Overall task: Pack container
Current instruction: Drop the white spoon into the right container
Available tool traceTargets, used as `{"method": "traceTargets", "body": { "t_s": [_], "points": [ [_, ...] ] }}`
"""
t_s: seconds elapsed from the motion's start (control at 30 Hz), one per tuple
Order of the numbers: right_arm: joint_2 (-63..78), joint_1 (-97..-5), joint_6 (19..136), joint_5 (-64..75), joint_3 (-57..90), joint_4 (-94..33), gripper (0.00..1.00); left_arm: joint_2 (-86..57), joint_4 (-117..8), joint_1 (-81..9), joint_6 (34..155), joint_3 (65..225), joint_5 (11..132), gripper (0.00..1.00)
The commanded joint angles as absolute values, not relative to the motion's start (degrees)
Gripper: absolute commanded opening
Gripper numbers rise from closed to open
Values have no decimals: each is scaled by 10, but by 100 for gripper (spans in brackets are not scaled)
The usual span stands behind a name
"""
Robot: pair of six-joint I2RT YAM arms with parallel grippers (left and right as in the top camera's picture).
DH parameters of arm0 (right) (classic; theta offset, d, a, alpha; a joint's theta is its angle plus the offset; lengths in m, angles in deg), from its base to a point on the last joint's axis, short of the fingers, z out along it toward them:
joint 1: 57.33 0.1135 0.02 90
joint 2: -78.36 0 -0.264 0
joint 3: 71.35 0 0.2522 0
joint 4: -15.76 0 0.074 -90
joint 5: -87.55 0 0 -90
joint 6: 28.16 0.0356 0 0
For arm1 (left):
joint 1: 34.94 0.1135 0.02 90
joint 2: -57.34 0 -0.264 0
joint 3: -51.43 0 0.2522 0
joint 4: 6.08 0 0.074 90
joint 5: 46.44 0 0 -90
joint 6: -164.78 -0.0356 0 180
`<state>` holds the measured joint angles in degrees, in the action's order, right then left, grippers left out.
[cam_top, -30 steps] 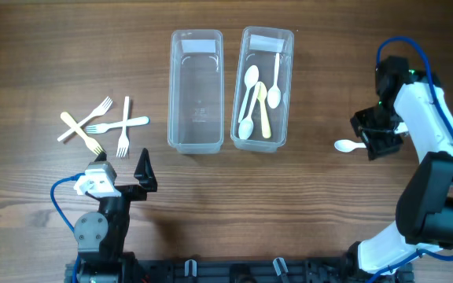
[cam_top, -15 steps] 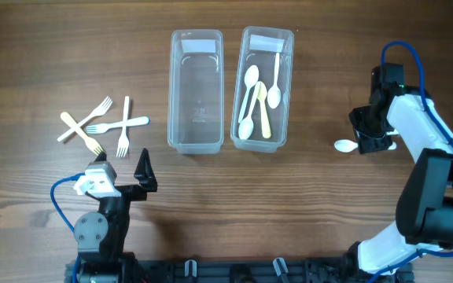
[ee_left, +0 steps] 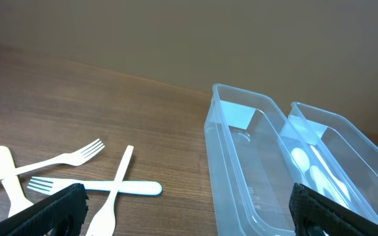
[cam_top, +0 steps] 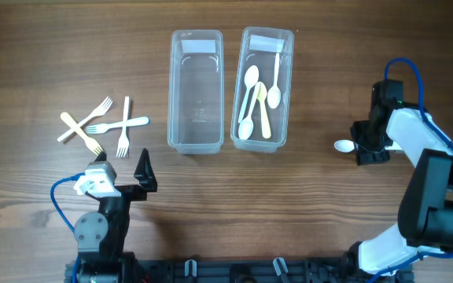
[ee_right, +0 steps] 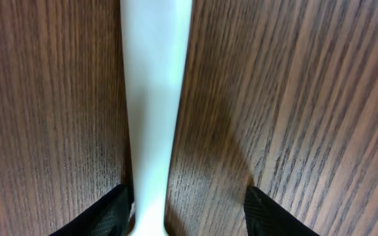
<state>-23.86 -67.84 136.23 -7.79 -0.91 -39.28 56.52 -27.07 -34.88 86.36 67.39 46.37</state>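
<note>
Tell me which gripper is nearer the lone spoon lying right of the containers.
Right. The right gripper is down over the handle of the spoon, a finger on either side; the left gripper sits far off at the front left, near the forks.

Brown wood-grain counter [cam_top: 38, 47], shown from overhead. Two clear rectangular plastic tubs are set side by side near its far edge: the left container [cam_top: 196, 102] and the right container [cam_top: 267, 41]. Four plastic forks [cam_top: 124, 123] are laid crossed in a loose cluster at the left. One white plastic spoon [cam_top: 343, 145] is laid well apart at the right.
</note>
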Motion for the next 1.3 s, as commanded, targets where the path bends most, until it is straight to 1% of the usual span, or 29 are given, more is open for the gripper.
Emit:
{"method": "traceTargets", "body": {
  "t_s": [0.0,0.03,0.1,0.23,0.33,0.43,0.53,0.57,0.7,0.8,0.93,1.17,1.27],
  "points": [
    [-254,-690,1366,-82,-39,-367,43,570,-269,-352,853,669,458,100],
    [-254,-690,1360,-82,-39,-357,35,570,-269,-352,853,669,458,100],
    [-254,-690,1338,-75,-39,-330,23,570,-269,-352,853,669,458,100],
    [-254,-690,1328,-75,-39,-312,5,570,-269,-352,853,669,458,100],
    [-254,-689,1263,-59,-29,-280,4,570,-269,-352,853,669,458,100],
    [-253,-689,1208,-37,12,-255,5,570,-269,-352,853,669,458,100],
    [-253,-688,1111,38,105,-226,4,570,-269,-352,853,669,458,100],
    [-253,-681,1060,78,171,-226,4,570,-269,-352,853,669,458,100],
    [-253,-645,976,140,301,-229,4,570,-269,-352,853,669,458,100],
    [-253,-610,934,156,357,-231,4,570,-269,-352,853,669,458,100],
    [-253,-548,913,154,369,-232,4,570,-269,-352,853,669,458,100],
    [-278,-457,796,119,365,-303,4,570,-269,-352,853,669,458,100],
    [-310,-432,794,118,365,-321,4,570,-269,-352,853,669,458,100]
  ]
}}
